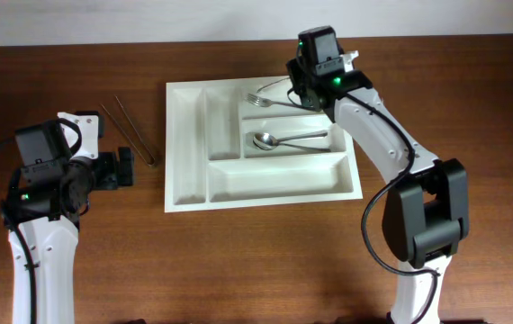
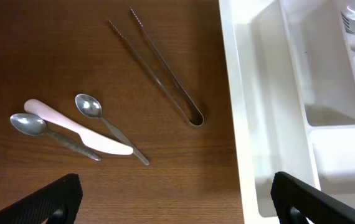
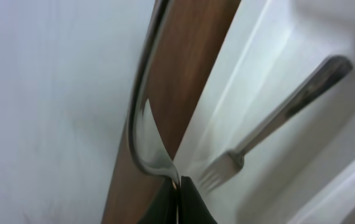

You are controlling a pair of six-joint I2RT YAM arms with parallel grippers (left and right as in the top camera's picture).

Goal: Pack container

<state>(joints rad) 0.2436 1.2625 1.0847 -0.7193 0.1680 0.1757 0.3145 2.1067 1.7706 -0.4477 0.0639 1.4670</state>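
The white cutlery tray point(image 1: 174, 144) lies at the table's middle. A fork point(image 1: 274, 101) lies in its top long compartment and a spoon point(image 1: 279, 139) in the middle one. My right gripper point(image 1: 306, 88) hovers over the tray's far right corner, shut on a thin metal utensil point(image 1: 273, 85). In the right wrist view the jaws point(image 3: 179, 186) pinch the utensil point(image 3: 141, 124) edge-on, with the fork point(image 3: 240, 158) and the tray point(image 3: 327, 137) below. My left gripper point(image 1: 126, 168) is open and empty left of the tray; its fingers point(image 2: 177, 199) frame bare wood beside the tray point(image 2: 252, 112).
Metal tongs point(image 1: 130, 130) lie on the wood left of the tray, also in the left wrist view point(image 2: 165, 74). Two spoons point(image 2: 106, 121) point(image 2: 47, 132) and a pink knife point(image 2: 78, 130) lie beside the tongs; my left arm hides them from overhead.
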